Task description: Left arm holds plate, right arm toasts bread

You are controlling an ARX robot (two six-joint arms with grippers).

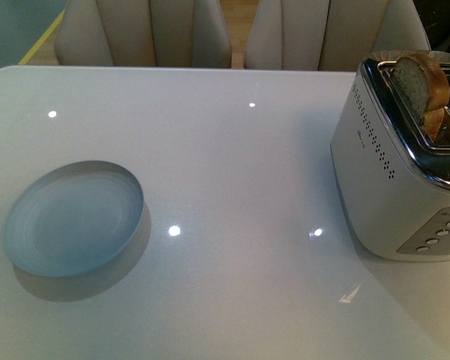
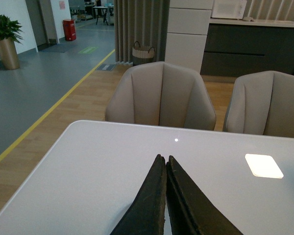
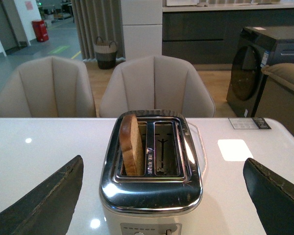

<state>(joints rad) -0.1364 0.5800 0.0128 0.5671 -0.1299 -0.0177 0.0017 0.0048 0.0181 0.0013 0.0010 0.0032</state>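
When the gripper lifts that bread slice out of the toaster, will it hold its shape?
Probably: the bread stands upright unsupported in its slot of the toaster, suggesting some stiffness. It looks thin and porous, so likely light and easily crushed. The right gripper hangs open, wide of it.

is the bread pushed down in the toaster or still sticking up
Sticking up. The bread stands upright in one slot of the toaster, its rounded top well above the rim.

Plate lies left on the table; toaster right (bread inside).
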